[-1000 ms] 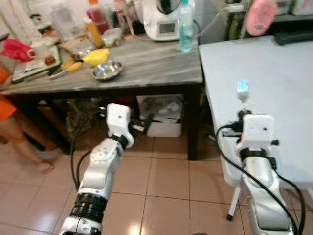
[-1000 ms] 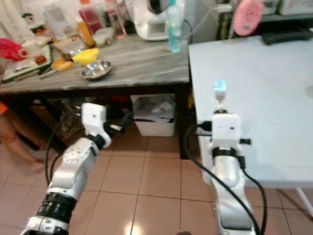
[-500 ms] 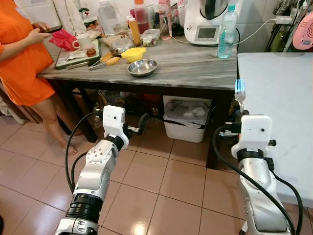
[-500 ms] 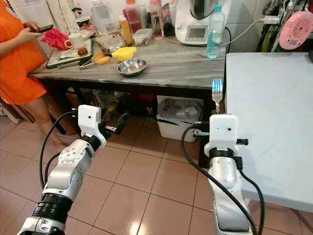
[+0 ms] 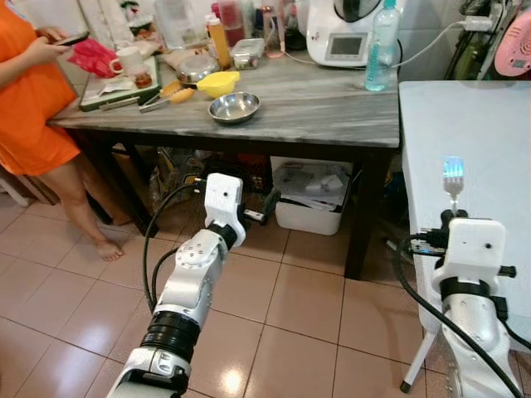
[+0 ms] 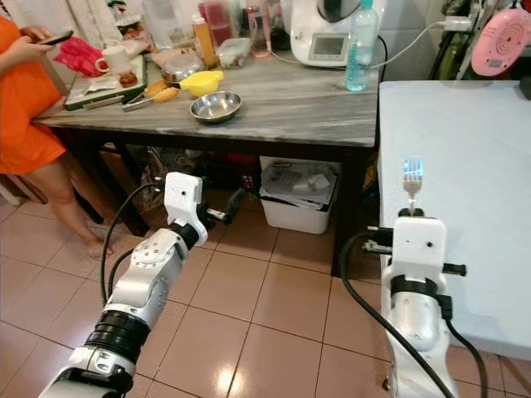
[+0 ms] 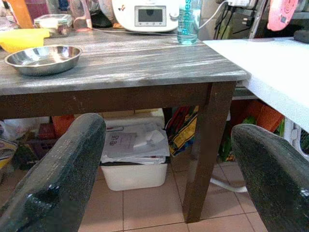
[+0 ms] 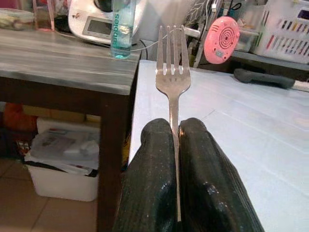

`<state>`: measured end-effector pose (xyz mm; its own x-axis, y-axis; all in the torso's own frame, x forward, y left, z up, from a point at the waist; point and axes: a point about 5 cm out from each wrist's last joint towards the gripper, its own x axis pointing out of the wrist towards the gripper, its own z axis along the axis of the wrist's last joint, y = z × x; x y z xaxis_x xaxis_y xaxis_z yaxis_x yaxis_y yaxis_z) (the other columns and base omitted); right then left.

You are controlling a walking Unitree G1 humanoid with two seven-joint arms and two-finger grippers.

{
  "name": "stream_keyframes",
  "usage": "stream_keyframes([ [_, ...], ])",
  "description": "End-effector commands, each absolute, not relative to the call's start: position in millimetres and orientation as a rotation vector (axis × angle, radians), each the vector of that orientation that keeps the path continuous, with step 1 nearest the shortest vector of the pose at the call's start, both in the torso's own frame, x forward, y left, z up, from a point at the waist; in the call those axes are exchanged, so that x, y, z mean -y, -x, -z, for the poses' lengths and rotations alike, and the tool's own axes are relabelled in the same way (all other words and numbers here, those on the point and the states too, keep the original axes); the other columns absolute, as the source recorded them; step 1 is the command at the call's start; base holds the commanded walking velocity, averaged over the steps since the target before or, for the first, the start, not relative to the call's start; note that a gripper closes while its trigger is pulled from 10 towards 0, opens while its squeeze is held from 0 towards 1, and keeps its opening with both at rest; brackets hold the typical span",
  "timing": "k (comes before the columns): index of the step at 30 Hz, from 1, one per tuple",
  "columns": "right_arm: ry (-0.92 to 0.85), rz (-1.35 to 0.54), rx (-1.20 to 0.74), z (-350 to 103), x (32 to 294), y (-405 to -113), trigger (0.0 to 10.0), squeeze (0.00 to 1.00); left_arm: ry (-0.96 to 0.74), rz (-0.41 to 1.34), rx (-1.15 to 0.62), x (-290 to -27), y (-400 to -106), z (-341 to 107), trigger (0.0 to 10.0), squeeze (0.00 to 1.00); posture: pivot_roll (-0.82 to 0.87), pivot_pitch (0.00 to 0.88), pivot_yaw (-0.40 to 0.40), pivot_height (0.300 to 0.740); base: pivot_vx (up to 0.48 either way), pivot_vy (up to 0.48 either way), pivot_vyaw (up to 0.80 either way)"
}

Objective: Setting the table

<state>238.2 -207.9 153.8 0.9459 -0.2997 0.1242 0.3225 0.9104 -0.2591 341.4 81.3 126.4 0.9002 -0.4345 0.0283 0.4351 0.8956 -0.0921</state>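
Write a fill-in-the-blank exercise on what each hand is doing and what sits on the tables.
1. The right hand is shut on a ____, tines pointing forward.
2. The left hand is ____ and holds nothing.
3. The steel bowl sits on the ____ wooden table, beside the yellow bowl.
4. The water bottle stands upright next to the white ____ table.

Missing words: fork; open; grey; folding

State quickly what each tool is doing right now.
Left tool: open, holding nothing.
Right tool: shut on the fork, tines forward.
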Motion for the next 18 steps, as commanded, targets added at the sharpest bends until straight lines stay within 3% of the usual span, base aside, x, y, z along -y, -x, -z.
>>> stream_keyframes([
  [1,0.277,0.32,0.102,-159,203,-235,10.0,0.0,0.095,0.404,0.003,-91,-344,-124,10.0,0.0,-0.32,0.002,0.153,0.74,0.0,0.0,0.0],
  [14,0.263,0.344,0.077,-152,202,-225,10.0,0.0,0.119,0.347,-0.025,-96,-346,-117,10.0,0.0,-0.33,0.041,0.193,0.74,0.0,0.0,0.0],
  [18,0.263,0.337,0.079,-153,201,-227,10.0,0.0,0.116,0.336,-0.026,-97,-347,-117,10.0,0.0,-0.32,0.046,0.19,0.74,0.0,0.0,-0.67],
])
